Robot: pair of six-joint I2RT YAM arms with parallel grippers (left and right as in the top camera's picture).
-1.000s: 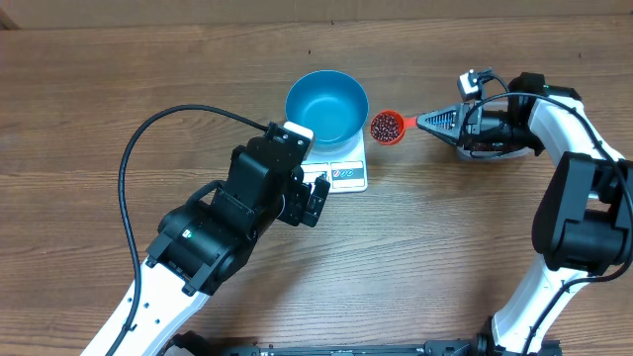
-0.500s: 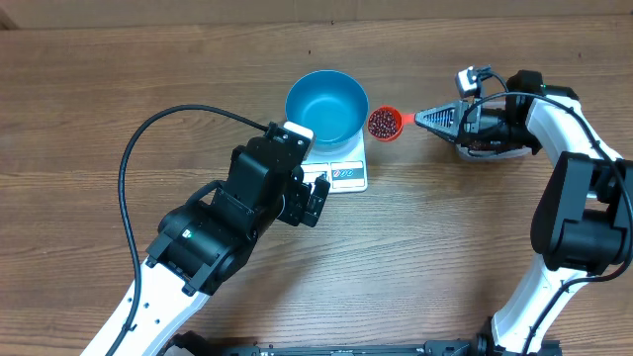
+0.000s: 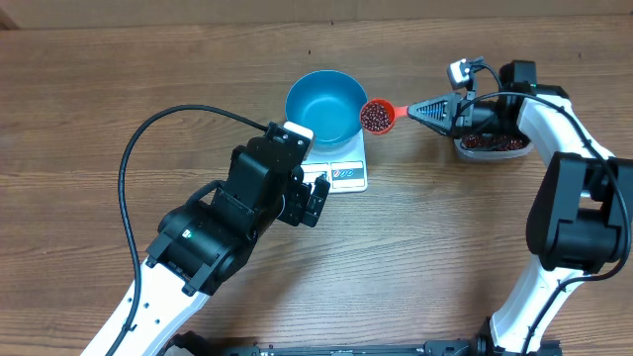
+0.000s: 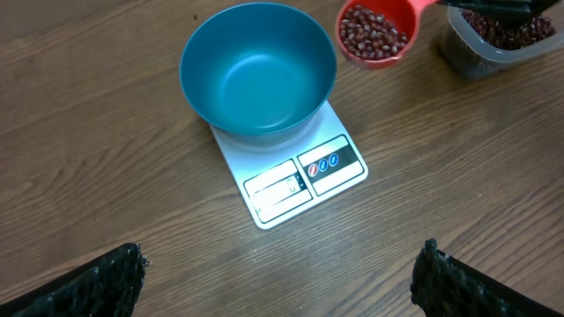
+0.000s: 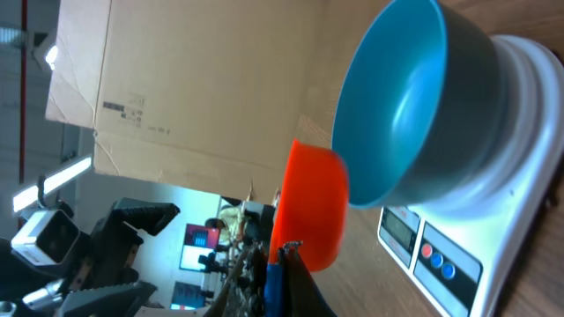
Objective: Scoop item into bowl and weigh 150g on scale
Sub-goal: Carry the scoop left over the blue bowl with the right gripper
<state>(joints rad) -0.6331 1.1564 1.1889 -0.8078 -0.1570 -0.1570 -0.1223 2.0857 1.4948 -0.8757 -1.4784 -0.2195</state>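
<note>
The blue bowl (image 3: 326,107) (image 4: 258,70) (image 5: 414,97) stands empty on the white scale (image 3: 346,175) (image 4: 304,176) (image 5: 493,229). My right gripper (image 3: 413,107) (image 5: 284,255) is shut on the handle of a red scoop (image 3: 378,116) (image 4: 377,33) (image 5: 313,207). The scoop is full of maroon beans (image 3: 375,117) (image 4: 374,35) and hangs level at the bowl's right rim. My left gripper (image 3: 315,203) (image 4: 278,291) is open and empty over bare wood in front of the scale.
A clear plastic tub (image 3: 492,145) (image 4: 498,35) holding more beans sits right of the scale, under my right arm. A black cable (image 3: 148,133) loops over the table at the left. A cardboard wall (image 5: 176,79) stands behind the bowl.
My right gripper has carried the loaded scoop left and slightly farther back, from beside the scale to the bowl's right rim. The tub is now less covered. The left arm has stayed still.
</note>
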